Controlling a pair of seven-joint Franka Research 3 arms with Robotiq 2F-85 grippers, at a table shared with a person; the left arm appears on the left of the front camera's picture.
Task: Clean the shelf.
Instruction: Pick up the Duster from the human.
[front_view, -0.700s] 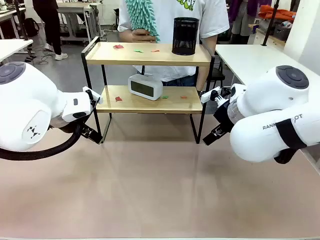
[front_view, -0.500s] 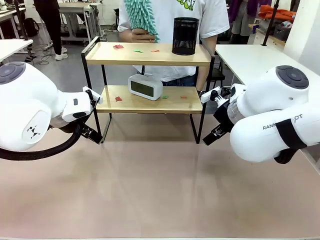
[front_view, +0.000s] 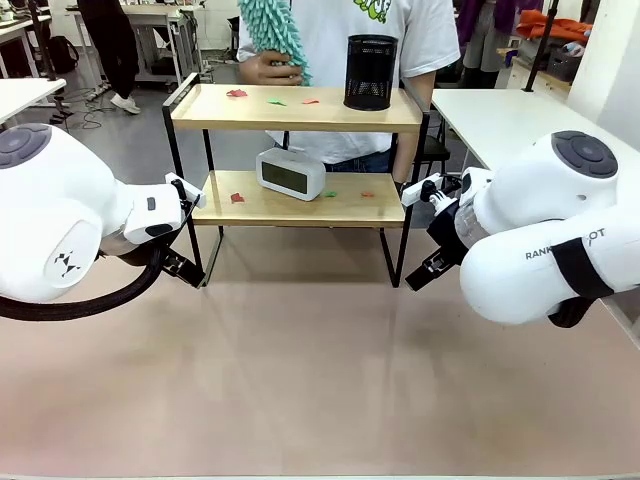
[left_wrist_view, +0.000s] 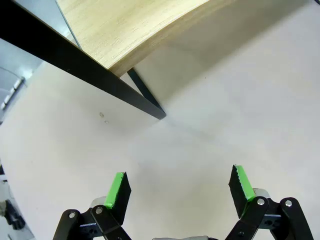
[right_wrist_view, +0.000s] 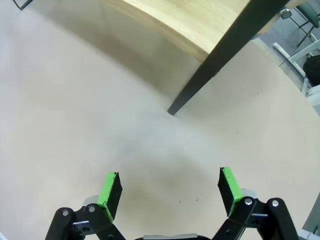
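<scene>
The shelf (front_view: 296, 108), two light wooden boards in a thin black frame, stands at the far middle of the table. Small red and green scraps lie on both boards. A black mesh cup (front_view: 371, 71) stands on the top board and a white digital clock (front_view: 290, 173) on the lower one. Behind it a person holds a teal fluffy duster (front_view: 272, 28) above the top board's left half. My left gripper (left_wrist_view: 179, 187) is open over bare tabletop near the shelf's (left_wrist_view: 131, 30) front left leg. My right gripper (right_wrist_view: 169, 189) is open near the shelf's (right_wrist_view: 195, 22) front right leg.
White tables stand to the far right (front_view: 500, 115) and far left (front_view: 25, 92). The beige tabletop (front_view: 300, 370) in front of the shelf is bare. My two bulky arms flank the shelf at left (front_view: 70, 225) and right (front_view: 540, 240).
The person has lifted the duster a little and moved it to the left. Both arms have stayed still.
</scene>
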